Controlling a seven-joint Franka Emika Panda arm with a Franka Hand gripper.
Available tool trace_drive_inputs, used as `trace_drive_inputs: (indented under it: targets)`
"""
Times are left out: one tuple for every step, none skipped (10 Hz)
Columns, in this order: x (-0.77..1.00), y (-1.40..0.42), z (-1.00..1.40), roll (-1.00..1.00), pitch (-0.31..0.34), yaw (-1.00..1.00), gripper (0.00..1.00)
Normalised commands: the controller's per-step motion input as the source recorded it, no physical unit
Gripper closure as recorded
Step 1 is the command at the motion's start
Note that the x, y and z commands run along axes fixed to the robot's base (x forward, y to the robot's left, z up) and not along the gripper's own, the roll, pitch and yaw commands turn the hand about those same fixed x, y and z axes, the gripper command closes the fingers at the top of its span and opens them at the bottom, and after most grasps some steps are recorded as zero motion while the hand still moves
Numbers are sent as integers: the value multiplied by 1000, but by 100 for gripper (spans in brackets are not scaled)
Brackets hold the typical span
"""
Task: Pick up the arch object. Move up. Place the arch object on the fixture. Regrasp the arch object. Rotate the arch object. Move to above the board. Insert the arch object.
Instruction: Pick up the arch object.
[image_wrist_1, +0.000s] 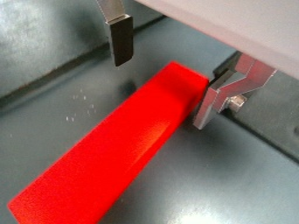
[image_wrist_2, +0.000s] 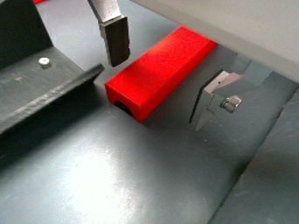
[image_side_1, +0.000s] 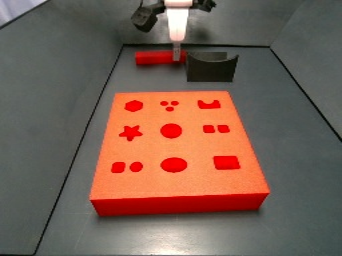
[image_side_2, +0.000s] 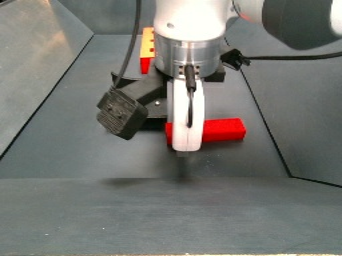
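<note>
straddling the arch object (image_wrist_2: 162, 72), claw (image_wrist_2: 167, 74) released, bar's far end cut off

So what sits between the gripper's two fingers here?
The arch object lies between the open gripper's fingers, untouched on the floor, in both wrist views.

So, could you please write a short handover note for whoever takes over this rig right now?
Gripper: open, low over the floor, fingers straddling the arch object, not closed on it.
Long bright-red arch object: lying flat on the grey floor beside the dark scooped fixture.
Large red-orange board with shaped holes: lying flat, apart from both.
Done: approach only.
Left: grasp, lift, place on fixture, regrasp, rotate, insert.
</note>
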Motion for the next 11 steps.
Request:
trace_drive_inputs:
  targets:
    - [-51, 0, -271, -21, -134, 26, 0]
    - [0, -6, -214, -10, -70, 0, 0]
    - [0, 0, -126, -56, -70, 0, 0]
    - [0, 0, -34, -30, -41, 0, 0]
    - [0, 0, -57, -50, -66, 0, 0]
    - [0, 23, -83, -76, -67, 0, 0]
    - [0, 0, 0, 0, 0, 0, 0]
    - [0, 0, 0, 0, 0, 0, 100]
    - [0, 0, 0, 0, 0, 0, 100]
    - [0, 0, 0, 0, 0, 0, 100]
    - [0, 0, 0, 0, 0, 0, 100]
